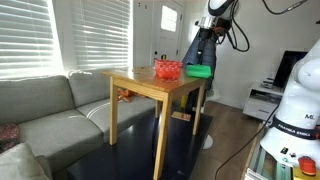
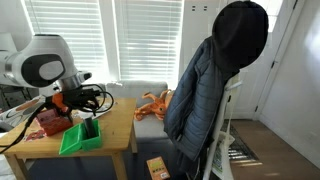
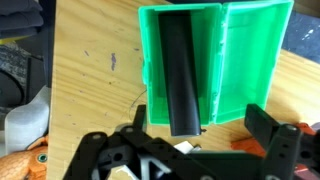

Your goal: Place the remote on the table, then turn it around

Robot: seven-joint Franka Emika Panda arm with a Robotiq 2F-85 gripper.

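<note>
I am working over the light-wood tabletop (image 1: 140,82), which is standing in front of a grey sofa (image 1: 45,105) and is carrying everything that matters here. The arm (image 1: 213,25) is reaching in over the far right corner of that tabletop in an exterior view, and I am holding it above the green tray (image 1: 199,71) sitting there, just beside a red basket (image 1: 167,69). In the wrist view the green tray (image 3: 250,60) is filling the upper middle of the picture, split into two long halves, a compartment on the left and its open lid on the right, and the black remote (image 3: 180,75) is propped at a slant in the left one, its near end sticking up over the rim, so it is not yet out on the bare wood. The open lid is looking empty to me. The gripper (image 3: 182,142) is hanging open and holding nothing, with its two fingers spread to the left and right of the remote's near end. What I am weighing is this: the remote is lying straight ahead of the gripper, slightly farther out, with its long axis running near to far, which is crossing the line between the fingers squarely. I am judging that the fingers would be closing across its narrow width, though the tray's hinged wall and left wall are sitting close against the remote and leaving little room for them. The gripper is hovering several centimetres above the tray.
</note>
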